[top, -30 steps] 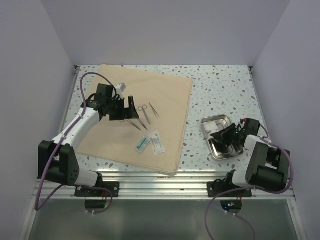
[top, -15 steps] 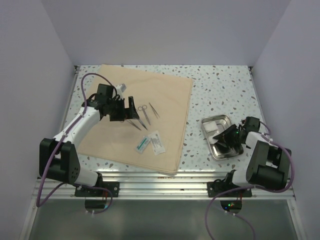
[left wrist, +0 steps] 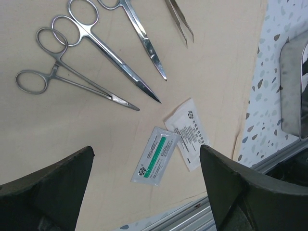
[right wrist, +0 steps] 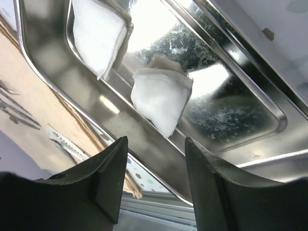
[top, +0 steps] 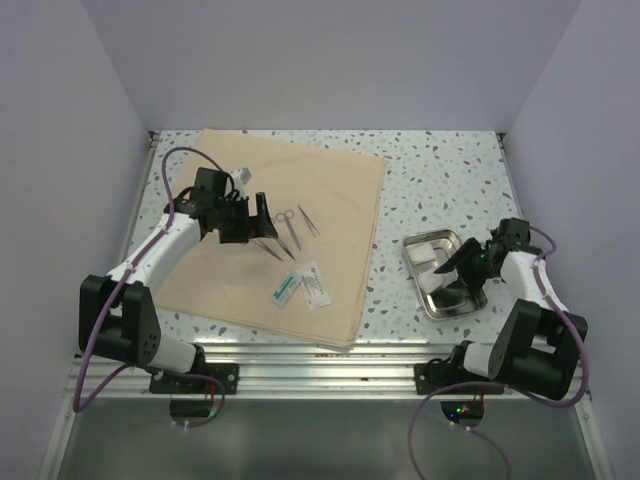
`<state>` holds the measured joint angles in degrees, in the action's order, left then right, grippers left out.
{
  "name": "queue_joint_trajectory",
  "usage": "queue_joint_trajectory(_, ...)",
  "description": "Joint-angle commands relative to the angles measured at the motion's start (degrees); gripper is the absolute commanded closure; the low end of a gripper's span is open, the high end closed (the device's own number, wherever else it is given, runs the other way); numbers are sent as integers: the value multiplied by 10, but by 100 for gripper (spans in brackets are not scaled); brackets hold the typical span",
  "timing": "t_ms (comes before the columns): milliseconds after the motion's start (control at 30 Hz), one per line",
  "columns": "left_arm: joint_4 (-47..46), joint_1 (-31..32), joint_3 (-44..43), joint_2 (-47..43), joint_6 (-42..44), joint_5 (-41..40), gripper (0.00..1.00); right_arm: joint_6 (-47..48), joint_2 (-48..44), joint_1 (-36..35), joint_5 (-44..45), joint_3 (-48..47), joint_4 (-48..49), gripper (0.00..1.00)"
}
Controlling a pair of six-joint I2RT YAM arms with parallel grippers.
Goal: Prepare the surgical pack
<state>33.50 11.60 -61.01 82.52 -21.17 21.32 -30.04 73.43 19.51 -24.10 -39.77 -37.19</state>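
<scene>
The left gripper [top: 258,212] hangs wide open and empty over the tan cloth [top: 330,180] spread on the desk [top: 450,170], just beside the scissors [top: 285,222]. The right gripper [top: 456,270] sits low over the steel tray [top: 437,312] to the cloth's right, though from above it is too small to tell whether its fingers touch the tray. The left wrist view shows the ring-handled instruments [left wrist: 108,54] and tweezers [left wrist: 180,21] lying flat and close together on the cloth. Two sealed packets [left wrist: 155,156] lie touching nearer the cloth's edge, and nothing sits between the fingers. The right wrist view shows that gripper partly open with nothing in it, and two gauze squares [right wrist: 161,103] resting in the tray beyond its fingertips. The risks, as I judge them: gauze may cling to a pad and lift out on withdrawal; a bump could skate the light tray; and a pinch at flat steel on the left could scatter the neighbouring instruments or bunch the cloth.
</scene>
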Motion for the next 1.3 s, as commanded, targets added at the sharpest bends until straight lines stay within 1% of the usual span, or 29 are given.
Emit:
queue_joint_trajectory(0, 1, -4, -2, 4, -19, -11, 6, 42, -16, -15, 54, -49, -84, 45)
queue_joint_trajectory(33, 2, -3, 0, 4, -19, -6, 8, 47, -21, -31, 64, -83, -96, 45)
queue_joint_trajectory(67, 3, -3, 4, 4, -16, 1, 12, 50, -19, -74, 74, -101, -102, 45)
queue_joint_trajectory(100, 3, -2, 13, 4, -14, 15, 14, 53, -15, -99, 79, -121, -104, 44)
queue_joint_trajectory(133, 2, 3, 19, 4, -11, 21, 16, 53, -9, -122, 65, -155, -100, 44)
queue_joint_trajectory(167, 2, 6, 27, 2, -5, 31, 19, 50, 6, -166, 55, -169, -95, 42)
queue_joint_trajectory(200, 2, 8, 44, 2, -4, 36, 21, 40, 13, -188, 44, -181, -88, 42)
queue_joint_trajectory(233, 2, 15, 54, 1, 3, 42, 23, 35, 22, -232, 20, -202, -67, 42)
queue_joint_trajectory(300, 0, 27, 83, -1, 8, 55, 24, 26, 57, -271, -10, -218, -45, 40)
queue_joint_trajectory(333, 0, 45, 92, -3, 9, 53, 26, 25, 72, -308, -29, -237, -30, 40)
queue_joint_trajectory(367, 1, 57, 99, -4, 10, 41, 27, 26, 89, -328, -60, -245, -24, 40)
queue_joint_trajectory(400, 4, 70, 110, -5, 7, 23, 27, 32, 131, -347, -72, -254, -22, 40)
queue_joint_trajectory(433, 7, 100, 115, -8, 2, 3, 27, 37, 149, -368, -76, -273, -21, 40)
queue_joint_trajectory(467, 4, 115, 121, -13, -10, -11, 27, 42, 170, -409, -77, -283, -22, 40)
queue_joint_trajectory(533, -7, 152, 137, -19, -33, -50, 27, 50, 204, -454, -68, -305, -22, 40)
queue_joint_trajectory(600, -9, 173, 142, -20, -52, -101, 25, 33, 208, -467, -63, -305, -9, 40)
queue_joint_trajectory(667, 1, 214, 133, -12, -74, -145, 25, 18, 203, -467, -65, -292, 10, 40)
queue_joint_trajectory(700, 9, 247, 115, -8, -81, -206, 27, 12, 201, -467, -64, -289, 12, 40)
queue_joint_trajectory(733, 31, 262, 106, -1, -91, -243, 26, 10, 197, -467, -67, -281, 12, 40)
queue_joint_trajectory(767, 42, 277, 86, 13, -112, -307, 25, 10, 192, -468, -68, -276, 14, 40)
queue_joint_trajectory(800, 51, 305, 76, 18, -120, -334, 25, 10, 188, -468, -68, -270, 13, 40)
queue_joint_trajectory(833, 58, 320, 69, 24, -129, -360, 25, 12, 176, -467, -66, -260, 11, 40)
queue_joint_trajectory(867, 61, 334, 51, 37, -135, -407, 25, 14, 170, -466, -63, -254, 9, 40)
queue_joint_trajectory(933, 74, 367, 34, 60, -147, -443, 26, 19, 152, -466, -52, -241, 0, 40)
queue_joint_trajectory(1100, 113, 436, -41, 171, -173, -538, 29, 24, 115, -460, -42, -217, -7, 40)
queue_joint_trajectory(1167, 140, 448, -67, 216, -192, -570, 32, 26, 100, -447, -42, -211, -13, 40)
queue_joint_trajectory(1200, 156, 455, -73, 228, -197, -578, 35, 29, 93, -441, -44, -201, -16, 41)
queue_joint_trajectory(1267, 162, 461, -80, 248, -207, -596, 37, 31, 79, -413, -52, -189, -15, 40)
